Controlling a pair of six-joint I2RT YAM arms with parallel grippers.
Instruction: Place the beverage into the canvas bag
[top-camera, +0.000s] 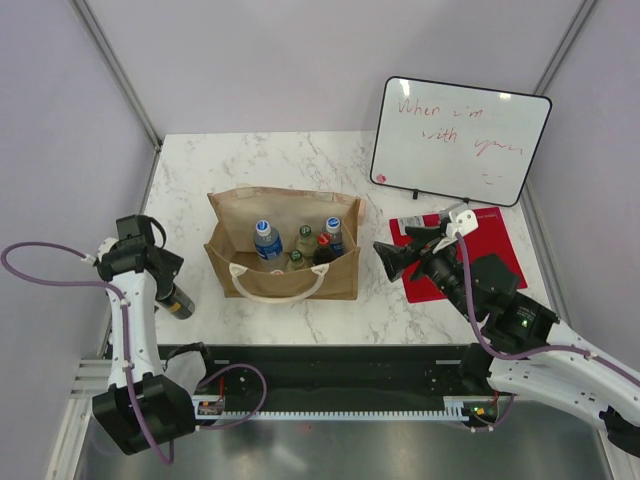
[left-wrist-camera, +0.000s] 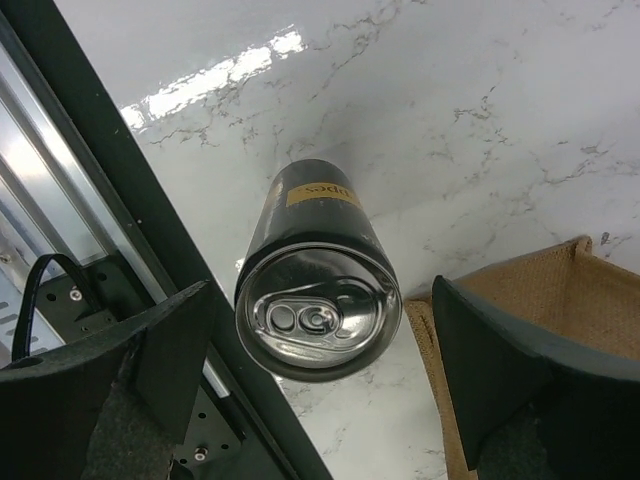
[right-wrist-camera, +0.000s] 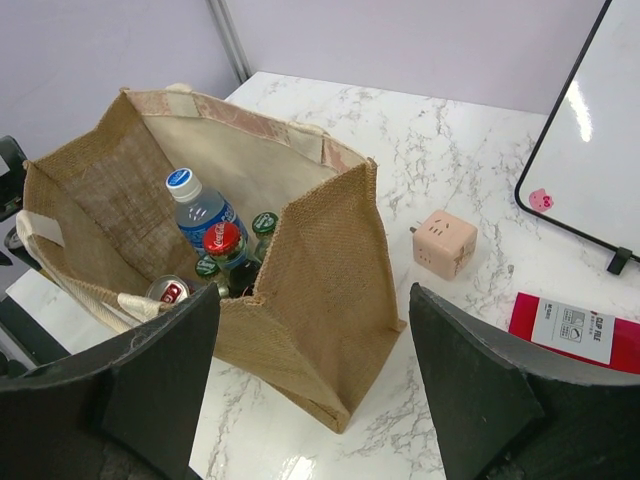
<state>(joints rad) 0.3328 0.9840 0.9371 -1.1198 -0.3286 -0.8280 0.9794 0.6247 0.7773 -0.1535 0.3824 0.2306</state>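
Observation:
A black beverage can (left-wrist-camera: 318, 300) with a silver pull-tab top stands upright on the marble table near its front left edge; it also shows in the top view (top-camera: 179, 303). My left gripper (left-wrist-camera: 320, 375) hovers above it, open, one finger on each side and clear of the can. The tan canvas bag (top-camera: 285, 272) stands open at mid-table with white handles. It holds a blue-capped water bottle (right-wrist-camera: 195, 208), a red-capped cola bottle (right-wrist-camera: 224, 243), green-capped bottles and a can (right-wrist-camera: 170, 291). My right gripper (right-wrist-camera: 315, 390) is open and empty, right of the bag.
A pink cube adapter (right-wrist-camera: 445, 243) sits right of the bag. A whiteboard (top-camera: 460, 140) stands at the back right, with a red booklet (top-camera: 498, 250) in front of it. The black rail (left-wrist-camera: 150, 270) at the table's front edge lies just beside the can. The bag's corner (left-wrist-camera: 545, 290) is close to the can's right.

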